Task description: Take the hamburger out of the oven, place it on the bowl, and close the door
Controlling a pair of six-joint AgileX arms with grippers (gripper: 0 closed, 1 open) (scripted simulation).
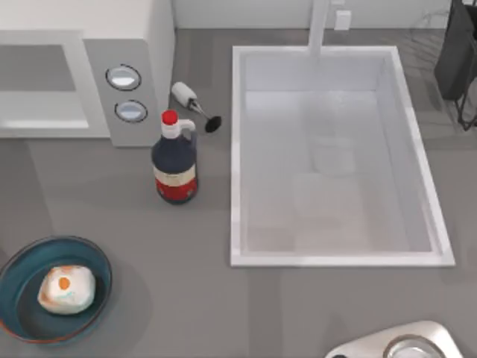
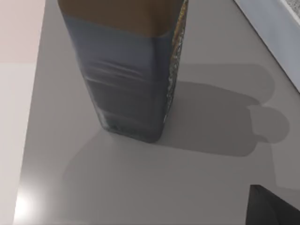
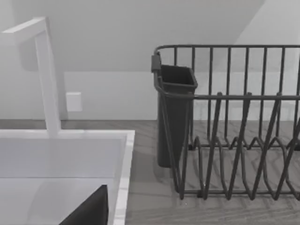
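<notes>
The hamburger (image 1: 66, 289), a pale lump with an orange spot, lies inside the dark blue bowl (image 1: 22, 268) at the table's front left. The white oven (image 1: 160, 45) stands at the back left with two round knobs (image 1: 124, 77) on its grey panel. Its front is open, showing the grey inside wall. A dark corner of my left gripper (image 2: 274, 208) shows in the left wrist view, close to the dark bottle (image 2: 126, 70). A dark edge of my right gripper (image 3: 89, 211) shows over the sink's corner.
A dark bottle (image 1: 175, 160) with a red cap stands right of the oven, and a small white-handled utensil (image 1: 195, 104) lies behind it. A large white sink (image 1: 235, 164) takes the middle right. A black dish rack (image 3: 234, 126) is at the back right, a silver dish (image 1: 406, 347) at the front right.
</notes>
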